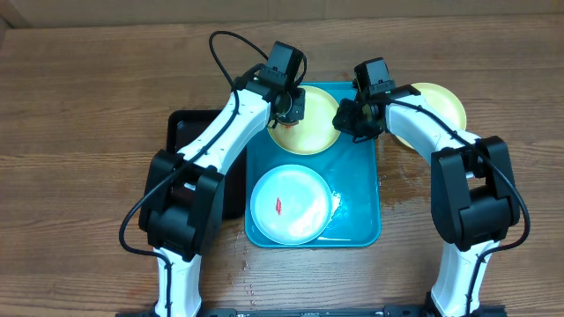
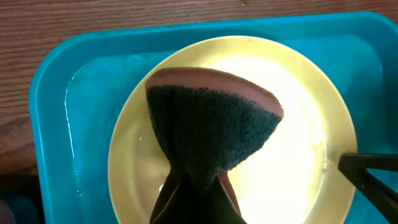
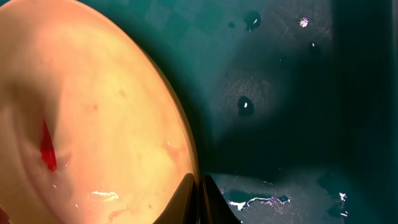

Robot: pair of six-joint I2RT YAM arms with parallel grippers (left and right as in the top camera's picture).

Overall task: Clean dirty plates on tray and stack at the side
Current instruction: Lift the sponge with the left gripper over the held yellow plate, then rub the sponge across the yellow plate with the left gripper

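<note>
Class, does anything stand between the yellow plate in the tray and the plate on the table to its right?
Only the tray's right rim separates the yellow plate from the side plate; the right gripper pinches the yellow plate.

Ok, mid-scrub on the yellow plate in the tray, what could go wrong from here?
The right gripper pinches only the thin rim of the yellow plate, and the tray is wet; scrubbing pressure may pull the plate loose.
The red smear shows in the right wrist view; the sponge in the left gripper blocks the left wrist view, so leftover dirt may go unnoticed.
</note>
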